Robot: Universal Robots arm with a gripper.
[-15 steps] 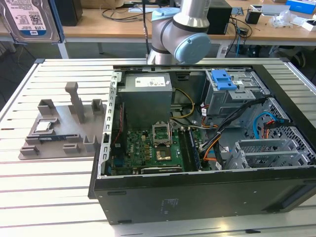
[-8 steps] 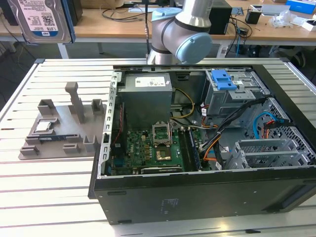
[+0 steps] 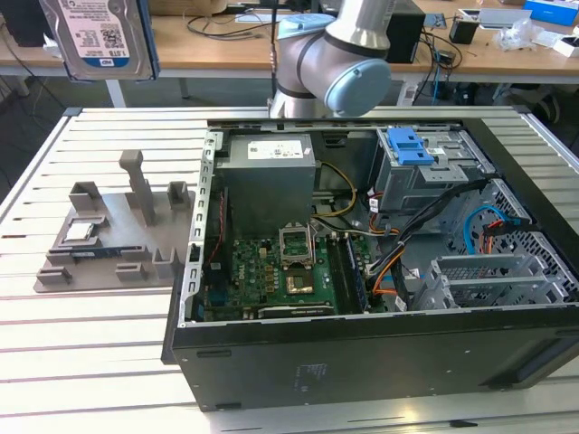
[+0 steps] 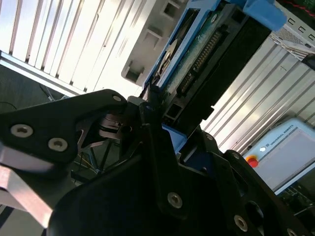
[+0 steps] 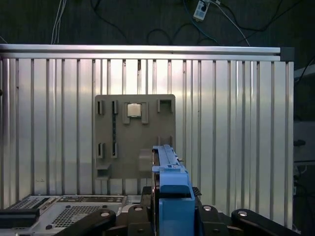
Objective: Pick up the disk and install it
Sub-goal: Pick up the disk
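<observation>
High above table (image 3: 90, 344), disk (image 3: 101, 36) in pincer (image 5: 172, 194)

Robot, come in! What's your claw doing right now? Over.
Claw shut on the disk. Disk aloft above the table, outside the computer case. Nothing touching it but the claw. Over.

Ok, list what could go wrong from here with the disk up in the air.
The hand holds the disk high over the grey fixture; a slip would likely drop it onto the chip there.
Loose cables lie beside the drive cage in the open case and might snag the disk on entry.
</observation>
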